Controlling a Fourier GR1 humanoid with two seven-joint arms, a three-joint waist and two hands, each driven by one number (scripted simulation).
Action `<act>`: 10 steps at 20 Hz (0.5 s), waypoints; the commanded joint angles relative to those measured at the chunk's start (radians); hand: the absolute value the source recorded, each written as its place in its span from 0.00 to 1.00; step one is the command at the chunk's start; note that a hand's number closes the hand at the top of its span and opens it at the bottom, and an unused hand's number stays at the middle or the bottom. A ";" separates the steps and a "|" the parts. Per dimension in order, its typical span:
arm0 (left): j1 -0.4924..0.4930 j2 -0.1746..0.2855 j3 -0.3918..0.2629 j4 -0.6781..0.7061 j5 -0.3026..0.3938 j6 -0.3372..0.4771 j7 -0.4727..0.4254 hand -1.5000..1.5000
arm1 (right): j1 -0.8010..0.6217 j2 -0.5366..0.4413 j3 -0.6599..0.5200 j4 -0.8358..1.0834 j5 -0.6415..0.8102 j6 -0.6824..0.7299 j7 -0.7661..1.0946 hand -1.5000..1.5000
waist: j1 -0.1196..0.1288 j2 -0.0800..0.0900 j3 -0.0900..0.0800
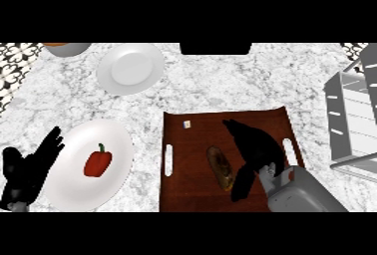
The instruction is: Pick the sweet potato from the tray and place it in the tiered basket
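A brown sweet potato (219,167) lies lengthwise on the dark wooden tray (191,149) in the head view. My right hand (254,149) hovers over the tray just right of it, fingers stretched forward and the thumb hanging down beside the potato's near end; it holds nothing. The white tiered basket (353,119) stands at the right edge of the counter. My left hand (29,167) rests open at the lower left, fingers up, beside a white plate.
A white plate (70,179) with a red bell pepper (97,163) sits left of the tray. Another white plate (129,67) lies at the back left, next to a grey bowl (68,49). A small white object (187,123) lies on the tray's far part.
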 commanded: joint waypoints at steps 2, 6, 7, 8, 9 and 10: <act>0.017 -0.004 0.052 0.016 -0.022 -0.033 -0.025 0.50 | 0.029 0.024 -0.054 -0.023 -0.002 0.099 0.062 0.00 | 0.002 0.000 0.000; -0.028 0.001 0.083 0.035 -0.023 -0.073 0.004 0.50 | 0.040 0.066 -0.061 0.033 0.032 0.090 0.024 0.00 | 0.002 0.001 0.000; -0.084 -0.007 0.081 0.082 -0.024 -0.070 0.022 0.50 | 0.086 0.075 -0.021 0.104 0.089 0.009 -0.072 0.00 | 0.000 0.003 0.000; 0.058 -0.031 0.068 -0.093 -0.034 -0.044 0.041 0.50 | 0.113 0.022 -0.073 -0.013 0.053 0.101 -0.049 0.00 | 0.004 0.000 0.000; -0.031 -0.026 0.081 -0.009 -0.059 -0.057 0.053 0.50 | 0.089 0.055 -0.090 0.079 0.089 0.073 -0.098 0.00 | 0.002 0.001 0.000; 0.022 -0.033 0.102 -0.019 -0.055 -0.071 0.020 0.50 | 0.126 0.059 -0.081 -0.029 0.089 0.110 -0.021 0.00 | 0.001 0.000 0.000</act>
